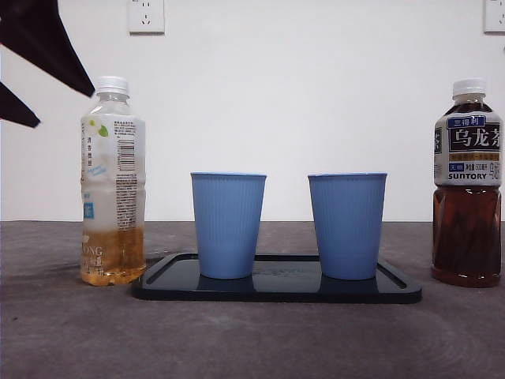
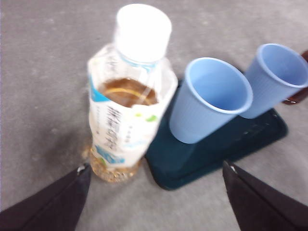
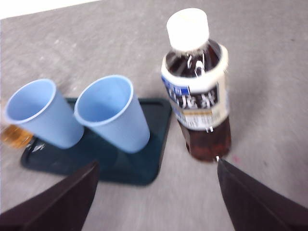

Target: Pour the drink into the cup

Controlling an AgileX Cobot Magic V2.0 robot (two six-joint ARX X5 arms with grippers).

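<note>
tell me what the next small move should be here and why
Probably bring the left tool down around the pale tea bottle. Its jaws stand open with that bottle between and ahead of them, not yet gripped. Both blue cups stand upright on the dark tray, and both bottles are capped, so a grasp comes first. The right tool is also open, near the dark tea bottle.

Dark tea bottle (image 1: pixel 467 183), label: dark "SUNTORY" on a white band, large white characters "乌龙茶" above it, and a small blue tag reading "三得利" at the top; finer print below illegible. Pale tea bottle (image 1: pixel 113 181), label: barcode and dense small print too fine to read, letters "ONG" low on the label over the amber liquid; large characters blurred in the left wrist view.
</note>
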